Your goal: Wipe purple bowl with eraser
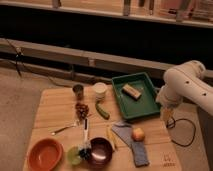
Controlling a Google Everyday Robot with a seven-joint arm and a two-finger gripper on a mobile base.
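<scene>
Camera view.

- Item 1, eraser (131,91): tan block, lying flat in the green tray (121,106) at the back right of the wooden table (50,107). It is sitting in the far half of the tray, touching nothing else, so the top and both long sides are probably open to a grasp. Its long axis is running diagonally, from upper left to lower right in the picture, the lower end pointing toward the arm's side.
- Item 2, purple bowl (100,151): standing upright at the front edge, mouth up, shiny inside facing the camera, well apart from the tray. A green cup (73,156) is crowding its left rim, with an orange bowl (45,154) farther left.
- Item 3, gripper (168,116): hanging below the white arm (185,86) past the right edge of the table, just beside the tray's near right corner, apart from the eraser. Spread or pressed together: cannot tell. It appears to be carrying nothing.
- Item 4, grey-blue cloth (122,131) and sponge (140,154): lying between tray and bowl, a likely snag on the way across.

Judgement: pickup not yet done; a grasp across the eraser's short width is calling for a turned wrist.
</scene>
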